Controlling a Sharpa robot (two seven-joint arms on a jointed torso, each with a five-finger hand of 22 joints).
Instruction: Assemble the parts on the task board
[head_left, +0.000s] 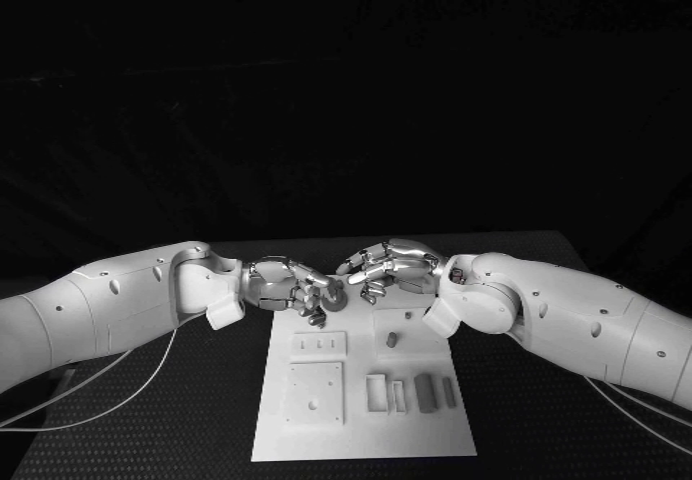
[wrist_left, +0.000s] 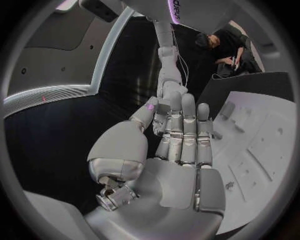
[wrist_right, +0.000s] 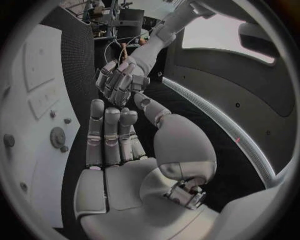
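The white task board (head_left: 361, 435) lies in the middle of the table, also seen in the wrist views (wrist_left: 265, 150) (wrist_right: 37, 70). Grey parts rest on it: a small peg (head_left: 392, 340) near the far end and several flat bars (head_left: 426, 392) at its right side. A round part (wrist_right: 58, 136) stands on it too. My left hand (head_left: 296, 290) (wrist_left: 181, 145) and right hand (head_left: 384, 268) (wrist_right: 115, 150) hover over the board's far edge, fingertips nearly meeting. In each wrist view the fingers lie straight and side by side with an empty palm; my left hand holds a small grey part at its fingertips.
Raised plates with small holes (head_left: 317, 390) take up the board's left half. Thin cables (head_left: 87, 395) trail over the black table under my left arm. Bare table lies on both sides of the board.
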